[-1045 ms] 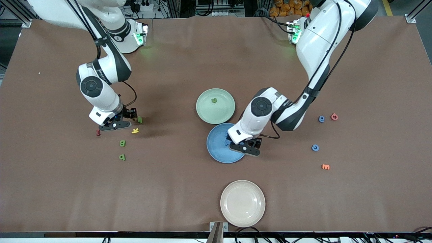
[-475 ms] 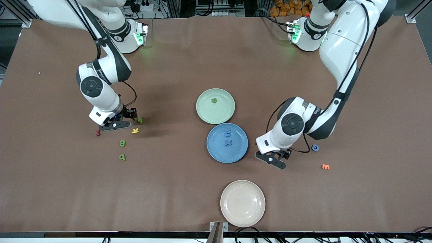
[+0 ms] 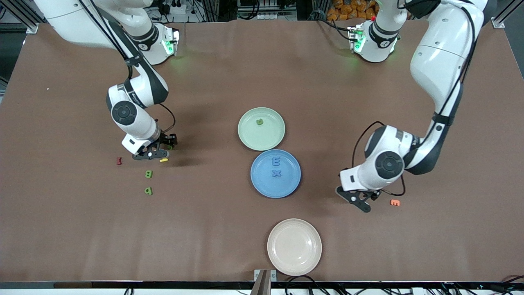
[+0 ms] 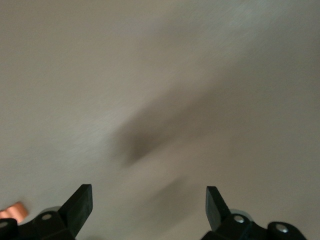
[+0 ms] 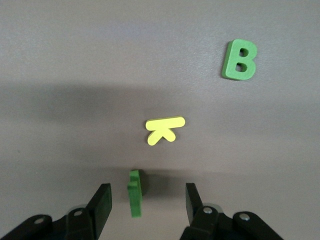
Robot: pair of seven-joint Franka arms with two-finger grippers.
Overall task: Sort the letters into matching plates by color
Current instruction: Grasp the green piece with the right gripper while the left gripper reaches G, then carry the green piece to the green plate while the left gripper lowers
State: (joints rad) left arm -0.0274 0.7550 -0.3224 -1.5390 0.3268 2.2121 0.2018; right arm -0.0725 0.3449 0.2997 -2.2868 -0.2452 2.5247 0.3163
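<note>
Desk (image 3: 262, 61): brown cover, work laid out across its middle.

Plates: mint green plate (image 3: 272, 137) touches the blue plate (image 3: 262, 186), which is nearer the front camera, so both drop-offs sit together between the arms. Cream plate (image 3: 294, 246) nearest the camera, empty; not a sorting target.

Sorted: green letter (image 3: 259, 121) on the mint plate; blue E (image 3: 276, 160) and blue X (image 3: 277, 173) on the blue plate.

Left pincer (image 3: 360, 201): spread wide, empty, low over bare desk beside the orange letter (image 3: 395, 202). Probably heading for another blue letter; none is visible there.

Right pincer (image 5: 145, 202): jaws part open, straddling a green letter on edge (image 5: 135, 192), not visibly clamped. Judgement: lined up for pickup. Yellow K (image 5: 164, 129) lies just beside it, a risk of nudging.

Unsorted: green B (image 3: 149, 174), green letter (image 3: 148, 190) nearer the camera; red letter (image 3: 119, 161) stays.
</note>
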